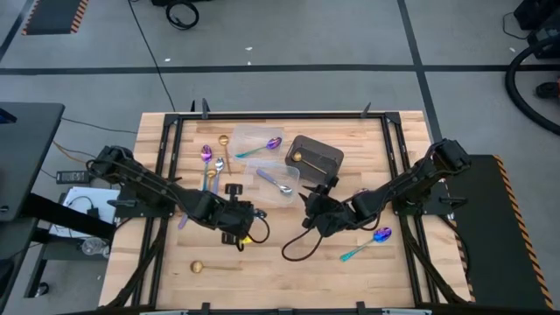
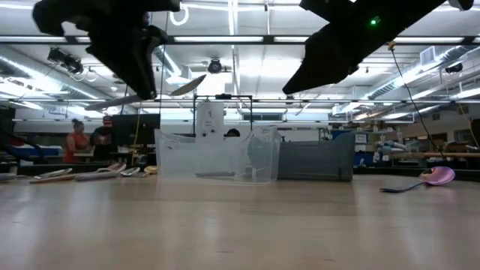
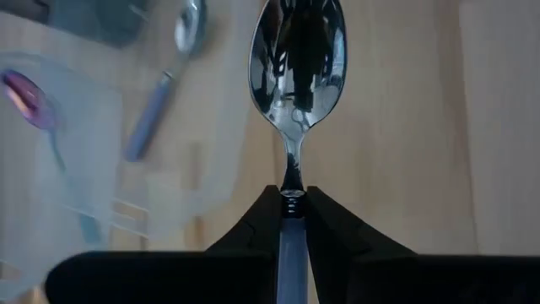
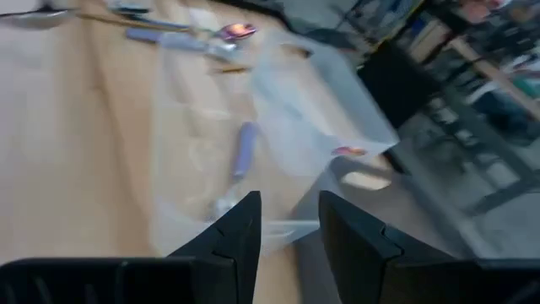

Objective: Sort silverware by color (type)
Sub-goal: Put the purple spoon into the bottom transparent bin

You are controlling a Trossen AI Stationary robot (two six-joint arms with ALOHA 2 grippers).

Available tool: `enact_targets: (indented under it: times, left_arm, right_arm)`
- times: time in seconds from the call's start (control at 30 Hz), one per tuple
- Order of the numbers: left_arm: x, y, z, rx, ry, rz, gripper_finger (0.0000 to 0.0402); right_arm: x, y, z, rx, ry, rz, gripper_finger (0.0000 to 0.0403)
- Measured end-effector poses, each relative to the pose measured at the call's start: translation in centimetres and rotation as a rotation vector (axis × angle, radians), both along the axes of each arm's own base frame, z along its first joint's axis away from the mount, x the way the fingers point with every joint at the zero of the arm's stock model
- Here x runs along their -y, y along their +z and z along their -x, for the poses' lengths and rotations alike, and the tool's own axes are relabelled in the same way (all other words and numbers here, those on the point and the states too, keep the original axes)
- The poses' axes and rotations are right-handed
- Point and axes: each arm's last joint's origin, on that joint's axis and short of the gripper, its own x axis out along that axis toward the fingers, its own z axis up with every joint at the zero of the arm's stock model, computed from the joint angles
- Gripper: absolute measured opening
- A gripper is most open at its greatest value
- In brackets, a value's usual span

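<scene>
My left gripper is shut on a silver spoon with a lavender handle and hovers over the table's near middle. My right gripper is open above the table, close to a clear tub that holds a lavender-handled spoon. A second clear tub holds an iridescent spoon, and a gold one lies in the dark bin. Loose spoons lie flat on the table: one gold, one purple-teal, several at far left. My left gripper pinches the spoon's lavender handle between its two fingers, just behind the neck. The fingers point down across the spoon, and its bowl sticks out to one side. In the low view the spoon is lifted clear of the table and tilted slightly.
The tubs and bin stand together at the table's far middle. A black cable loops in the air beside my right gripper. Bare wood spreads along the near edge. People stand in the room beyond the table.
</scene>
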Motion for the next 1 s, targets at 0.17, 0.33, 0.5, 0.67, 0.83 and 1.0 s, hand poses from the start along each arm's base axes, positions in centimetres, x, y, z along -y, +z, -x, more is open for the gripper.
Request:
enact_targets:
  times: [0.17, 0.33, 0.5, 0.67, 0.83, 1.0]
  left_arm:
    - [-1.1, 0.7, -0.7, 0.002, -0.031, -0.059, 0.0042]
    - [-2.8, 0.9, -1.2, -0.007, -0.029, -0.14, 0.0042]
    - [-4.2, 1.1, -1.9, -0.002, -0.063, -0.219, 0.0042]
    - [-5.5, 1.3, -2.7, 0.007, -0.123, -0.265, 0.0046]
    - [-6.9, 1.5, -3.4, 0.01, -0.183, -0.245, 0.0046]
    - [-8.5, 1.6, -3.9, 0.031, -0.22, -0.228, 0.0046]
  right_arm:
    - [0.0, -0.1, 0.4, -0.026, 0.034, -0.113, 0.013]
    - [-0.1, -0.4, 0.5, -0.059, 0.067, -0.234, 0.013]
    - [-0.1, -0.9, 0.3, -0.112, 0.145, -0.454, 0.013]
    - [-0.4, -0.9, 0.4, -0.114, 0.159, -0.5, 0.013]
    - [-1.1, -0.9, 0.7, -0.1, 0.156, -0.516, 0.013]
    - [-1.7, -0.9, 0.9, -0.091, 0.157, -0.517, 0.013]
